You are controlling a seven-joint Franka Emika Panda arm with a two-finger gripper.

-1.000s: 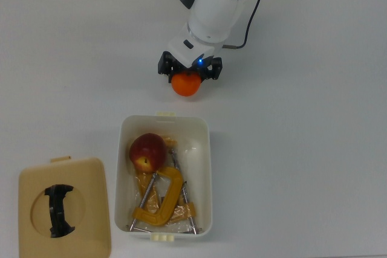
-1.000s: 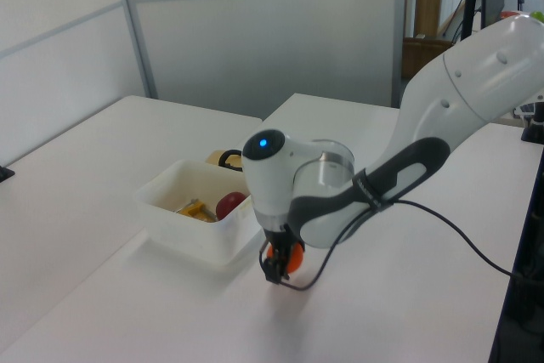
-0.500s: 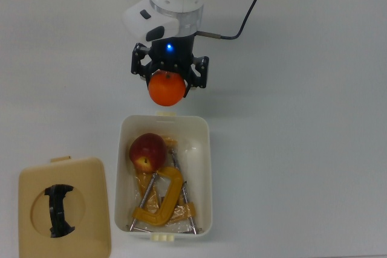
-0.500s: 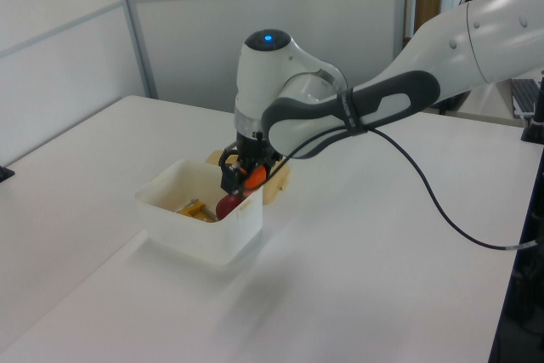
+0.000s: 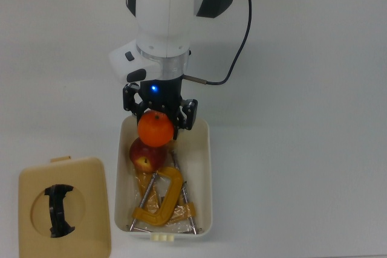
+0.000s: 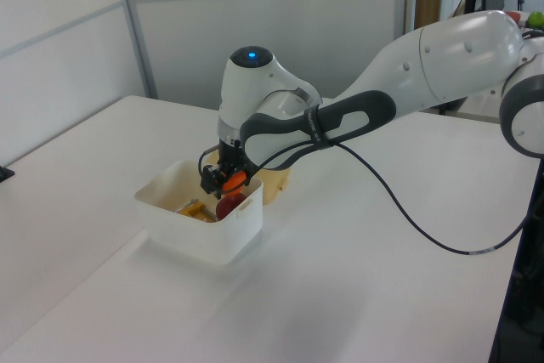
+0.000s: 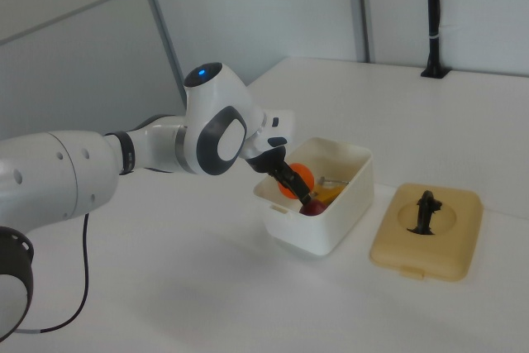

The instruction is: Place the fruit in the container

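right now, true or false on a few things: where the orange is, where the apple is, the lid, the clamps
1. The claw holds the orange. True.
2. The apple lies on the table outside the container. False: it sits inside it, under the orange.
3. The tan lid covers the container. False: it lies on the table, at the top view's left of it.
4. Yellow clamps lie in the container. True.
5. The orange rests on the table. False: it hangs over the container's end.

Top view overhead; left, right views oblique (opposite sides).
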